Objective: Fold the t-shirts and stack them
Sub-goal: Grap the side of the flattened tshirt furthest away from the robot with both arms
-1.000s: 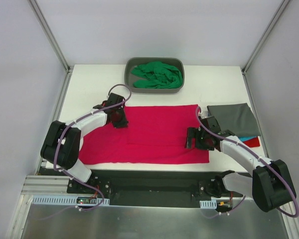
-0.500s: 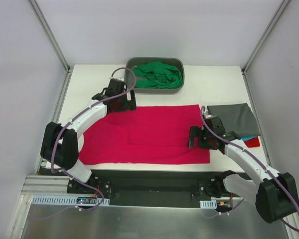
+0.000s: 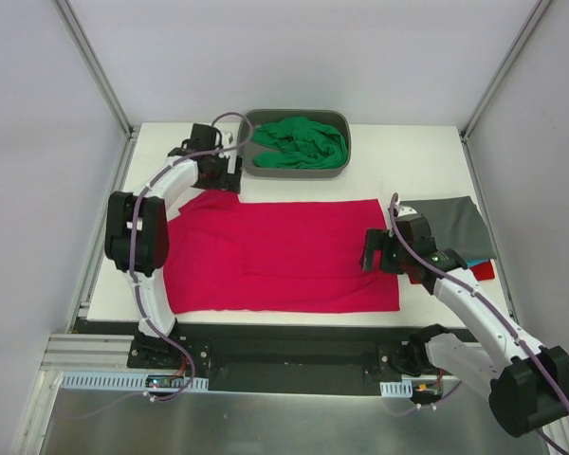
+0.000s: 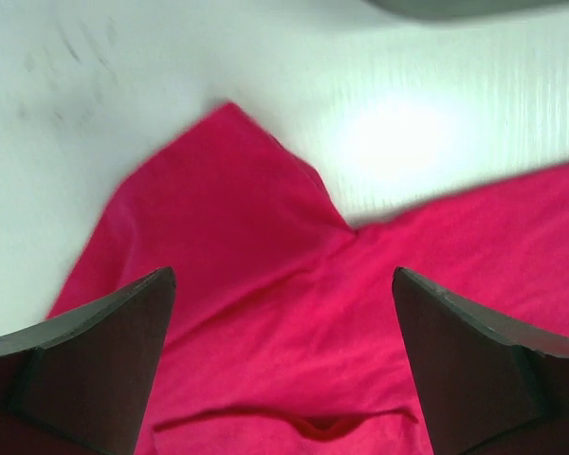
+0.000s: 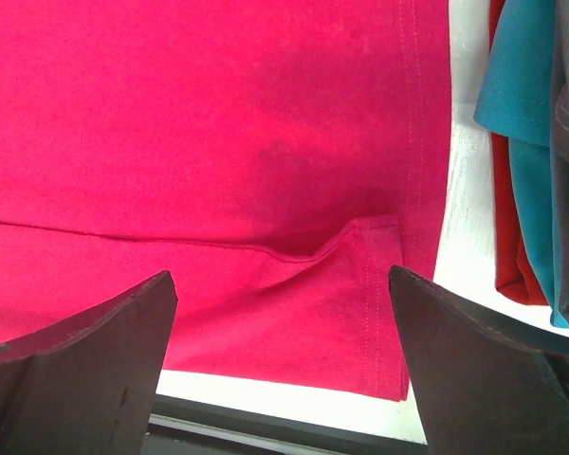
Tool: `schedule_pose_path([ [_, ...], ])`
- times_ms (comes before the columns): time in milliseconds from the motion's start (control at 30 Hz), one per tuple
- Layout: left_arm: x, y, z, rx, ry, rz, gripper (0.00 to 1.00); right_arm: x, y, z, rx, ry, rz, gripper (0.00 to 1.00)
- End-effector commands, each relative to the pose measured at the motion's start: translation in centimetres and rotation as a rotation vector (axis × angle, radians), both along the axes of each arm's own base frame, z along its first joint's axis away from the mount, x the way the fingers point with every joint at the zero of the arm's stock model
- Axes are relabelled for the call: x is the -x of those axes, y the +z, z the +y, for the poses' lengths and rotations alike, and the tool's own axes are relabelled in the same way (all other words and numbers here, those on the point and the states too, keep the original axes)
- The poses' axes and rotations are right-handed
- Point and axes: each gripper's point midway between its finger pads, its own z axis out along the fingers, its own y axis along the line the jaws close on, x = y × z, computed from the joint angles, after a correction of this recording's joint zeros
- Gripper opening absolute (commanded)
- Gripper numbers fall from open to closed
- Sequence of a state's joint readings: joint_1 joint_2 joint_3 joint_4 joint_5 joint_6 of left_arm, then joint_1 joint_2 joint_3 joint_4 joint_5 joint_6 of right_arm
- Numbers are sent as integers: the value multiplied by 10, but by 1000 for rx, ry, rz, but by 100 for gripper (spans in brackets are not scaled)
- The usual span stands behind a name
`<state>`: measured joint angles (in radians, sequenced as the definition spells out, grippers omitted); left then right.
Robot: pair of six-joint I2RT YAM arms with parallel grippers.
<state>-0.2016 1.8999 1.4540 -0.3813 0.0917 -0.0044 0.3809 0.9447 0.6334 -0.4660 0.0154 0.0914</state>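
Observation:
A crimson-pink t-shirt (image 3: 284, 256) lies spread flat across the table, its near part folded over. My left gripper (image 3: 229, 176) hovers open above its far left sleeve (image 4: 218, 199), holding nothing. My right gripper (image 3: 372, 254) stands open over the shirt's right hem (image 5: 398, 237), also empty. A bright green t-shirt (image 3: 301, 142) lies crumpled in the grey tub (image 3: 248, 152). At the right sits a pile with a dark grey t-shirt (image 3: 444, 226) on top, a teal one (image 5: 523, 104) under it and a red one (image 3: 482, 271) at the bottom.
The tub stands at the back middle of the white table (image 3: 408, 161). The pile of shirts lies close to the table's right edge. A black rail (image 3: 284, 355) runs along the near edge. Grey walls enclose the table on three sides.
My left gripper let go of the pink shirt, opened, and moved back and left to the far sleeve. The right arm drew slightly right and stayed open.

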Motion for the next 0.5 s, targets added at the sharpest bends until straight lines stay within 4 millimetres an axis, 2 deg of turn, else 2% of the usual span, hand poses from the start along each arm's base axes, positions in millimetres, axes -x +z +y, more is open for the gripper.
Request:
schedule_pose_path([
  [0, -38, 31, 19, 147, 66, -26, 93, -5, 1, -6, 39, -17, 12, 96],
  [133, -52, 20, 5, 227, 33, 8, 85, -7, -4, -10, 67, -28, 32, 96],
  [200, -60, 10, 6, 221, 62, 32, 80, -8, -4, -10, 71, -31, 39, 96],
  [367, -64, -8, 2, 251, 113, 100, 75, -9, -7, -13, 89, -41, 45, 96],
  [467, -65, -15, -7, 299, 139, 141, 66, -10, -10, -14, 96, -39, 56, 96],
])
